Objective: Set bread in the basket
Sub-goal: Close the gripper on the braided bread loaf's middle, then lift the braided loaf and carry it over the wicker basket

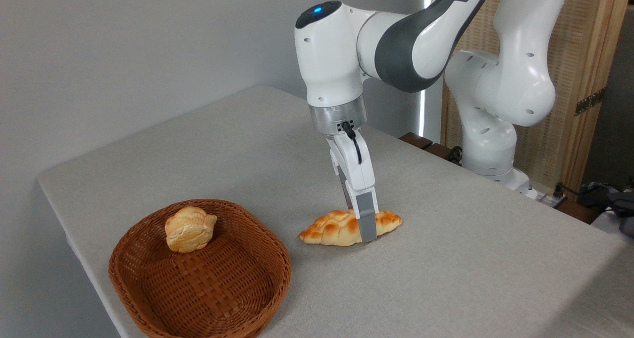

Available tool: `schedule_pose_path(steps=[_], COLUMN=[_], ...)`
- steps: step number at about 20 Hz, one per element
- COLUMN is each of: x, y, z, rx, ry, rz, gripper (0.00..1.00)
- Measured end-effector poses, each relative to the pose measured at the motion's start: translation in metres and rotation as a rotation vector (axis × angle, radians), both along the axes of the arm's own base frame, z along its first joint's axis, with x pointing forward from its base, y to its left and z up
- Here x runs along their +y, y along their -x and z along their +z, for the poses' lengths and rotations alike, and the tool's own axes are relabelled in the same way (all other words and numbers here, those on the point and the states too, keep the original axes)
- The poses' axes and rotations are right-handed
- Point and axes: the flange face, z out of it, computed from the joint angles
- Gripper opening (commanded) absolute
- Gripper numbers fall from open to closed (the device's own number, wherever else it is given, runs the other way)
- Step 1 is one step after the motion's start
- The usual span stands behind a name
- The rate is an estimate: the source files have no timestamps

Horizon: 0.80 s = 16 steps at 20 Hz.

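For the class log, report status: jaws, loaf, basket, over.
Gripper down at braided loaf, jaws straddling it, closure unclear. Loaf on table, right of wicker basket. Bun in basket; path clear.

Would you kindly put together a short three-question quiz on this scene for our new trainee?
1. True or false: the braided loaf already lies inside the basket.
2. What sits in the basket now? A) a round bun B) an apple C) nothing
3. Fill in: the gripper is lowered over the loaf's ____ part.

Key:
1. False; it lies on the table, right of the basket.
2. A, the round bun near the far rim.
3. Middle; one finger stands in front of the loaf.
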Motion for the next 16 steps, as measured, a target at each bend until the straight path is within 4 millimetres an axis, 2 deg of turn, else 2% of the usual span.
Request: schedule_pose_path(steps=[12, 14, 16], x=[-0.001, 0.001, 0.003], y=[-0.001, -0.004, -0.012], z=[0.001, 0.008, 0.026], rx=[-0.003, -0.018, -0.035], ry=[0.001, 0.005, 0.028], rz=[-0.001, 0.004, 0.026], gripper=[0.37, 0.36, 0.36])
